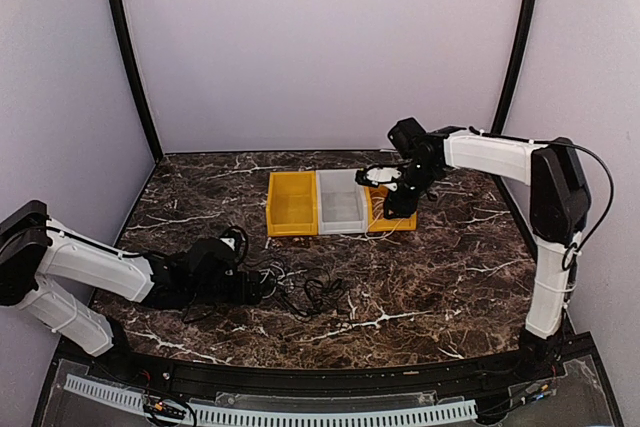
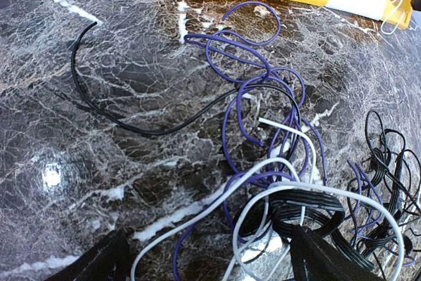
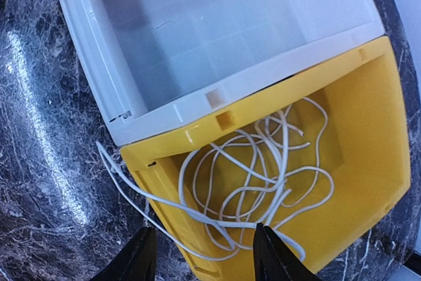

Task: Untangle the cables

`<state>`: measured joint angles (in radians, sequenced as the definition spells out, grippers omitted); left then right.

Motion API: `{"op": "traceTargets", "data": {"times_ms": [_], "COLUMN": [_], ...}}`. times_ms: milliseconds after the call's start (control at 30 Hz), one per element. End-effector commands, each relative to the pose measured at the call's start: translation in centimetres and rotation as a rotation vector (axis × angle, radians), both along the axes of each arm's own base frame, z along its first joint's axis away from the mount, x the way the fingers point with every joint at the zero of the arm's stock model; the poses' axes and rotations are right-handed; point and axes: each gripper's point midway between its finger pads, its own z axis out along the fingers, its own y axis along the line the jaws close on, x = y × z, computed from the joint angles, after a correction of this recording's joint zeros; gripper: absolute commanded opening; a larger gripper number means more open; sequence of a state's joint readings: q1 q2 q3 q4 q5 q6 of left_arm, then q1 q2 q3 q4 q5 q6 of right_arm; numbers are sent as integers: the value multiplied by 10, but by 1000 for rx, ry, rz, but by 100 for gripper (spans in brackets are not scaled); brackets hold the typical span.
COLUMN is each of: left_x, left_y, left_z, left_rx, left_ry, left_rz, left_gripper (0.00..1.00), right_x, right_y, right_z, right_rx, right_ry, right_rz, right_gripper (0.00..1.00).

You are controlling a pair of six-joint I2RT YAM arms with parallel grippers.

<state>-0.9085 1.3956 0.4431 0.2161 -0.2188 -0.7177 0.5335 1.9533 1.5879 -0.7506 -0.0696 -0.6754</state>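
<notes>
Right gripper (image 3: 204, 258): jaws partly apart, gripping nothing. The white cable (image 3: 283, 156) lies coiled just beyond the fingertips inside a yellow bin (image 3: 375, 136) (one strand trails over its wall). Left gripper (image 2: 207, 251): jaws wide, empty. The tangled cables (image 2: 302, 205) sprawl between and ahead of them on the table (image 2: 99, 162).

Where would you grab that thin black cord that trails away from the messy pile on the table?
On the bare middle of its long curve, coming from straight above and pinching across it. There the thin black cord lies flat and alone on the marble. Its other end runs in among the purple loops, where a pinch would likely catch them too.
</notes>
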Motion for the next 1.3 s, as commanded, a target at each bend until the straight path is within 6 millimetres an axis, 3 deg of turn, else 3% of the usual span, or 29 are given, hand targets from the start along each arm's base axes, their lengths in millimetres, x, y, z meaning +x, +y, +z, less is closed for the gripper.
{"op": "traceTargets", "data": {"times_ms": [0, 100, 267, 400, 600, 867, 1100, 1267], "left_x": [-13, -13, -13, -13, -13, -12, -12, -12], "left_y": [5, 6, 5, 5, 4, 2, 1, -1], "left_z": [-14, -15, -15, -15, -15, -13, -12, -14], "left_rx": [41, 40, 40, 41, 42, 39, 38, 38], "left_ry": [66, 68, 71, 70, 72, 73, 74, 79], "left_rz": [-23, -21, -21, -21, -24, -27, -33, -37], "left_gripper": [88, 88, 88, 88, 88, 88, 88, 88], "right_x": [-8, 2, 19, 34, 79, 114, 125, 111], "right_y": [5, 7, 9, 2, -25, -48, -43, -19], "right_z": [-18, -20, -11, 2, 23, 15, 23, 18], "right_rx": [-15, -16, -6, -19, -80, -158, -124, -104], "right_ry": [46, 26, -23, -89, -235, -313, -330, -307], "right_rz": [43, 20, -12, -29, -130, -252, -310, -260], "right_gripper": [52, 46, 1, 0, 0, 0, 0, 0]}}
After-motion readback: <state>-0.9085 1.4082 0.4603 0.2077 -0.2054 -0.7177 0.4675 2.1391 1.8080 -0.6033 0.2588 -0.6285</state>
